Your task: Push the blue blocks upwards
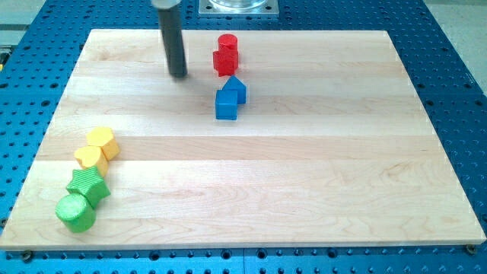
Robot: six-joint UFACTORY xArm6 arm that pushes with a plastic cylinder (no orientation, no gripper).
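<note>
Nearest the view's bottom, at about eight o'clock on the wooden board (304, 190), a green cylinder (75, 212) stands upright, touching a green star-shaped block (88, 185) just above it. Touching that in turn come two yellow blocks: a yellow one (90, 158) whose shape is hard to read, and a yellow hexagonal block (102, 142) at its one o'clock. The four make a short chain slanting up toward the view's top.

Farther back, near the board's centre line, sit the blue blocks, pressed together: a blue cube (226, 104) and, at its one o'clock, a blue house-shaped block (236, 87). Just beyond them at twelve o'clock stand two red blocks, also touching: a red block of unclear shape (222, 62) and a red cylinder (227, 46) behind it.

My tip (178, 75) rests on the board at about ten o'clock from the blue blocks, apart from them, and to the view's left of the red pair. It is a bare rod, with no fingers to open or close.
</note>
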